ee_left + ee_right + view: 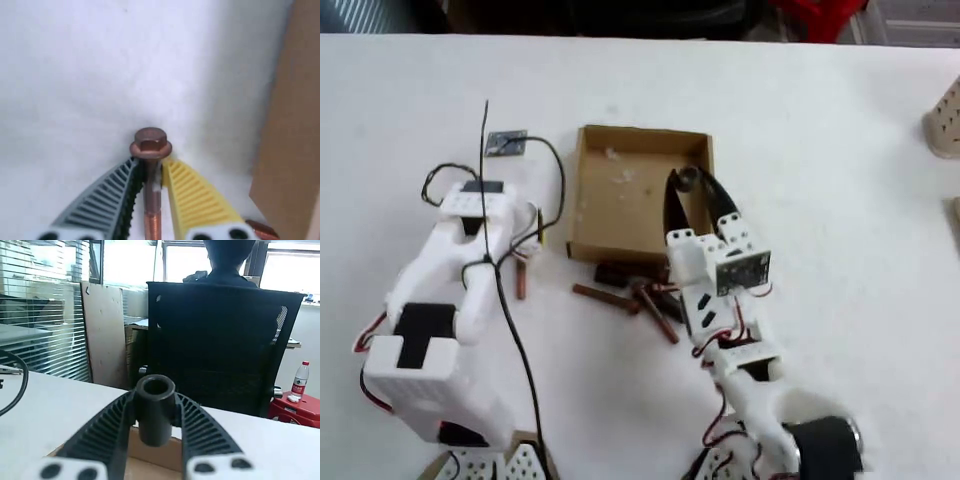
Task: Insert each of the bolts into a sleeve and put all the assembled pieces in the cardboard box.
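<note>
My left gripper (150, 162) is shut on a copper bolt (150, 145). The shank lies between the grey and yellow fingers, and the hex head sticks out past the tips, close over the white table. The left arm (470, 240) stands left of the cardboard box (595, 190). My right gripper (690, 180) hangs over the box's right half, shut on a dark sleeve (155, 410) held upright with its bore open at the top. More copper bolts (605, 297) and dark sleeves (615, 272) lie loose in front of the box.
The box wall (295, 125) is close beside the left gripper, with another bolt (260, 230) at its foot. A small grey board (506, 143) with a black cable lies behind the left arm. A beige object (945, 120) sits at the table's right edge.
</note>
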You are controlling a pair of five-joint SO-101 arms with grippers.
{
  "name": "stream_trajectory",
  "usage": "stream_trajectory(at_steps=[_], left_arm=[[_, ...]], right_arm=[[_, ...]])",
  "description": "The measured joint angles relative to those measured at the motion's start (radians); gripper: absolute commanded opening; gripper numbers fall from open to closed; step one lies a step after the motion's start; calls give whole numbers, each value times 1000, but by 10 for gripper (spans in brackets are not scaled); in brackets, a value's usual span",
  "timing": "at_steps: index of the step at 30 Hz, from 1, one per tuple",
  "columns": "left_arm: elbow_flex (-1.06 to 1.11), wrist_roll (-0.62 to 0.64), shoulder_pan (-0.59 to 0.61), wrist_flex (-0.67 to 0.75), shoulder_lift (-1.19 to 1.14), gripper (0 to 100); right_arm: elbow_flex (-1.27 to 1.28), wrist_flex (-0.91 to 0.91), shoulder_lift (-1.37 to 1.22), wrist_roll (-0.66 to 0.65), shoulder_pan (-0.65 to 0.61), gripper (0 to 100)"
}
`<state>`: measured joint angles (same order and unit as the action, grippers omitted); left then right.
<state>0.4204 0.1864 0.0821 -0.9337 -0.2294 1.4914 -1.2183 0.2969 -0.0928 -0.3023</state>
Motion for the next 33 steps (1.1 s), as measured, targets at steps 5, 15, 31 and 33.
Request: stream_trajectory(at_steps=[5,15,31,33], left_arm=[[0,0,0,0,0,21],[0,0,0,17,0,21],[0,0,0,17,0,21],[0,0,0,17,0,21]], right_arm=[[-6,-236,-242,0,-2,15],[97,-460,-496,0,-163,16],[135,-460,-551,112,-265,15],[140,-460,-551,126,-262,15]])
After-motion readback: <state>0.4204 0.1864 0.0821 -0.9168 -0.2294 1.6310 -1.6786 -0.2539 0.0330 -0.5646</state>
